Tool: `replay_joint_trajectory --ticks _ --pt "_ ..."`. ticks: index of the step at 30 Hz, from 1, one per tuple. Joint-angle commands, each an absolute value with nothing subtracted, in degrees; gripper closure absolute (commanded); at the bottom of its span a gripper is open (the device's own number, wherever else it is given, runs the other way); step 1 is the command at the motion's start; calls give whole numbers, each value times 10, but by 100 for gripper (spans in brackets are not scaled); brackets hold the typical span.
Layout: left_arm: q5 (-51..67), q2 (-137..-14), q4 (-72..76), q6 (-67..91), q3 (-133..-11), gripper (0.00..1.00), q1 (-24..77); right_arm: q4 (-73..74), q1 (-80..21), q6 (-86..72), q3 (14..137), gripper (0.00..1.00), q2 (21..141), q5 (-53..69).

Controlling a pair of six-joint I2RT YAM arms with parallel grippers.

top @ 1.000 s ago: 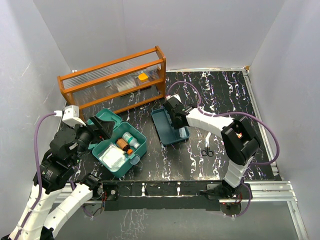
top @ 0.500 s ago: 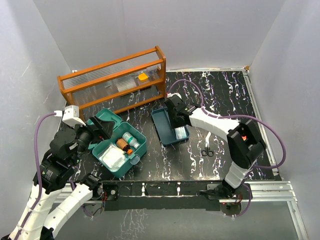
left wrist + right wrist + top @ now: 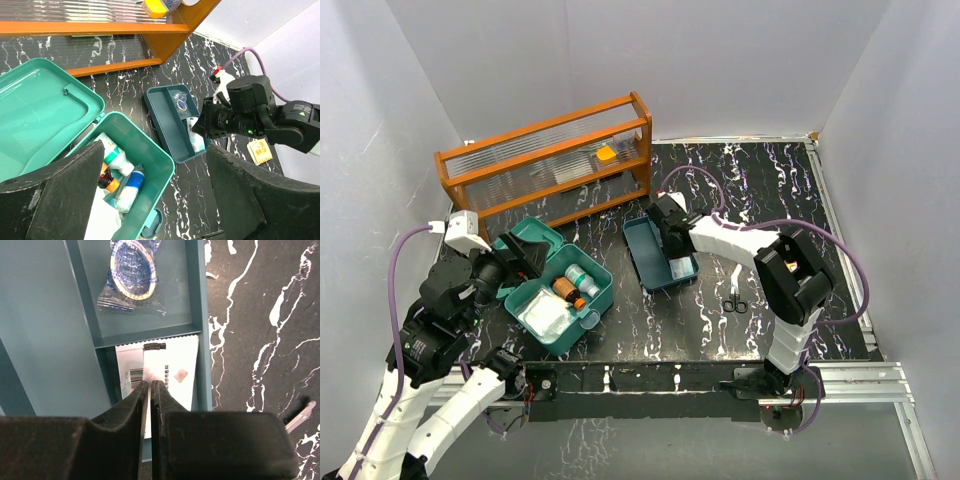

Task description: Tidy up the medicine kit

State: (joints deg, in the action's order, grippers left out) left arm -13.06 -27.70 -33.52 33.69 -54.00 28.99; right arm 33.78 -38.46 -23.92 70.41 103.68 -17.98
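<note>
Teal-green plastic medicine kit (image 3: 604,292) open at the front left of the black marbled table (image 3: 770,190), lid (image 3: 45,110) thrown back toward the rear left. Inside the box: white bottle (image 3: 112,155) with a green label lying on its side, brown bottle (image 3: 567,290) with an orange cap just beside it, white pack (image 3: 544,316) filling the near end. Matching tray insert (image 3: 642,250) out of the box, lying apart to its right near the table's middle. In the tray's far small compartment, clear packet (image 3: 132,275) holding a blue-and-yellow ring; in the near small one, white sachet (image 3: 175,372) with a barcode. Right gripper (image 3: 149,384) low over that sachet, fingers drawn almost together with only a slit between; impossible to tell whether pinching its edge. Left gripper (image 3: 152,165) hovering above the kit, fingers spread wide. Small scissors (image 3: 735,300) flat on the table, right of the tray. Orange-brown wooden rack (image 3: 545,165) with clear ribbed panels behind the kit.
</note>
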Motion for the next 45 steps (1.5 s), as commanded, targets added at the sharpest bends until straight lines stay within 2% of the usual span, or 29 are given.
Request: replay_joint_trajectory --ticks 1,17,24,29,32,39,45 --pt "-130 -280 -331 339 -562 18 290 308 -383 -247 715 93 1043 -170" --pt "-126 -281 -327 341 -563 18 290 323 -383 -191 715 85 1058 -144" --pt "-47 -309 -309 309 -601 18 290 319 -382 -220 697 83 1049 -121" --pt "8 -334 -303 293 -629 18 290 308 -381 -256 677 82 992 -119" --pt "13 -337 -301 292 -635 18 290 303 -382 -277 645 78 924 -155" --pt "0 -328 -290 291 -629 17 290 304 -381 -320 546 59 763 -269" --pt "2 -335 -282 285 -627 17 289 354 -331 -401 503 46 680 -293"
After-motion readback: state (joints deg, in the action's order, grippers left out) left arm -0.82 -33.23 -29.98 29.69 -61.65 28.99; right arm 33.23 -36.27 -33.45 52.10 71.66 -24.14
